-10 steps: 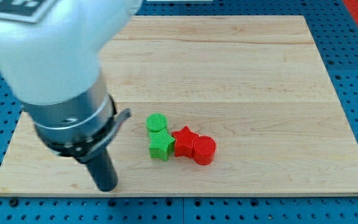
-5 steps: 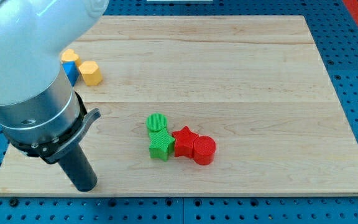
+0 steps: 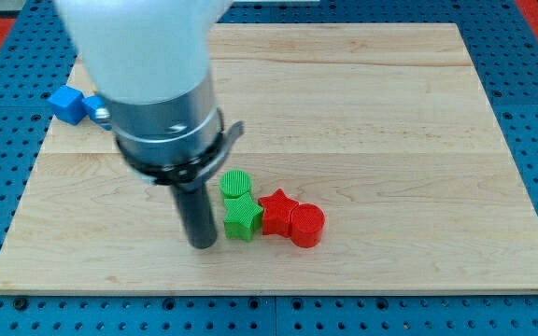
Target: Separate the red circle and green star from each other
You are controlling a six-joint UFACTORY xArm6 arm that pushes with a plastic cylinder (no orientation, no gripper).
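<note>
My tool is just a straight dark rod, so it has nothing to spread or pinch with. My tip [image 3: 202, 245] sits on the pale wooden bench [image 3: 390, 121], just to the view's left of the little green star block [image 3: 241, 218]. I cannot tell if my tip is touching the green star or only very close to it.

Four small plastic blocks sit bunched together near the middle of the bench, a bit toward the view's bottom. The round green circle block [image 3: 235, 183] is right above the green star, and the two look like they touch. On the view's right of the green star is the red star block [image 3: 276, 211], pressed up against it. The round red circle block [image 3: 306, 225] comes next, touching the red star on its right and sitting a little lower.

So the red star lies between the green star and the red circle.

Far off near the view's top left, a blue block [image 3: 64, 102] peeks out beside my big white and silver arm [image 3: 152, 84]. My arm hides part of it, so I cannot tell its shape.
</note>
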